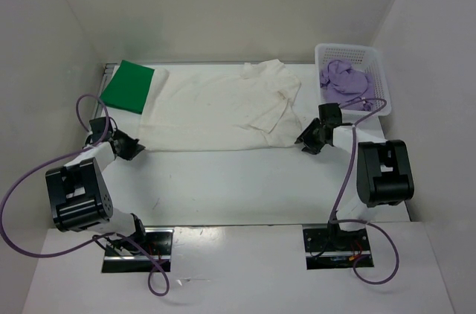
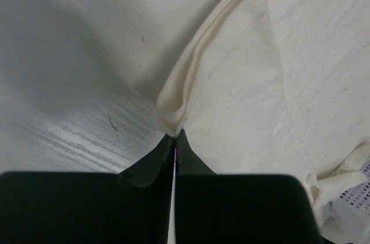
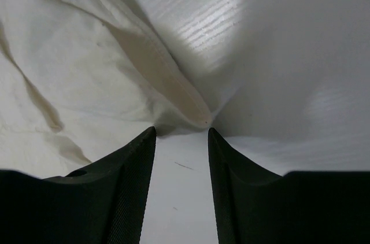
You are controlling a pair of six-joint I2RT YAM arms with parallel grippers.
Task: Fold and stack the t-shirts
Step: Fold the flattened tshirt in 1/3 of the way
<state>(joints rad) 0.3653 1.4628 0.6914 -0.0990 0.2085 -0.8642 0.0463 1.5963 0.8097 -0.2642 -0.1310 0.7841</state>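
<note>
- Top external view, far left corner of the worktop (image 1: 245,180): green t-shirt (image 1: 128,86), a flat folded rectangle. We count it as done and as the base of the stack.
- Left gripper (image 2: 175,140), near the left edge: jaws closed tight, pinching the near left corner of the white-cream t-shirt (image 1: 223,109). The left wrist view shows the hem bunched right at the tips.
- White-cream t-shirt, middle of the worktop towards the far edge: spread open and mostly flat, with the right sleeve area rumpled. No fold is made in it yet.
- Right gripper (image 3: 181,134), near the shirt's near right corner: jaws standing apart, nothing between them. The corner lies on the worktop just ahead of the tips.
- White lattice basket (image 1: 372,53), far right corner: holds the purple t-shirt (image 1: 343,83), crumpled, not yet taken out.
- Step in hand, as we judge it: laying out the white-cream shirt before its first fold.
- Next move calls for: a matched hold on both near corners, or both let go, so that one edge can be carried over evenly without dragging the cloth askew.
</note>
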